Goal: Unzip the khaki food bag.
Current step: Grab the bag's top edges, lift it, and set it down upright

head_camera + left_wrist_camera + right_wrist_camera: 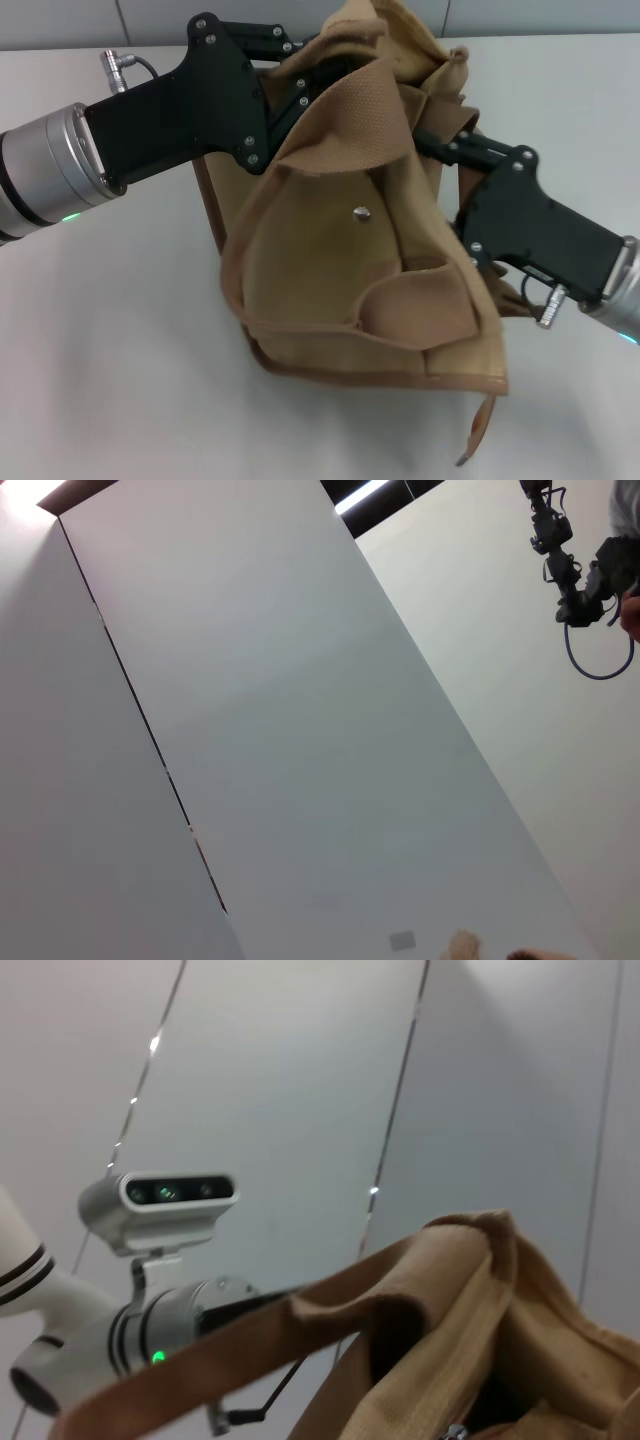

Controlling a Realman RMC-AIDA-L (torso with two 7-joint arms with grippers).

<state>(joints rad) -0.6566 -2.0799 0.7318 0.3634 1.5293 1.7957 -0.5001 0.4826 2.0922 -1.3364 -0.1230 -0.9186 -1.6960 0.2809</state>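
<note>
The khaki food bag (350, 290) hangs crumpled and tilted from my left gripper above the white table, its front pocket with the silver snap (362, 213) facing me. Its wide handles are folded over the top, and the zipper is hidden under the fabric. My left gripper (300, 85) reaches into the bag's top from the left, its tip hidden behind a handle. My right gripper (440, 140) reaches into the top from the right, its tip buried in folds. The right wrist view shows the bag's tan fabric (480, 1300) close up. A scrap of tan (462, 945) shows in the left wrist view.
The white table (100, 350) spreads below the bag. A brown strap end (478, 430) hangs off the bag's near right corner. The right wrist view shows the left arm's wrist camera (170, 1200) against grey wall panels. The left wrist view shows mostly wall panels.
</note>
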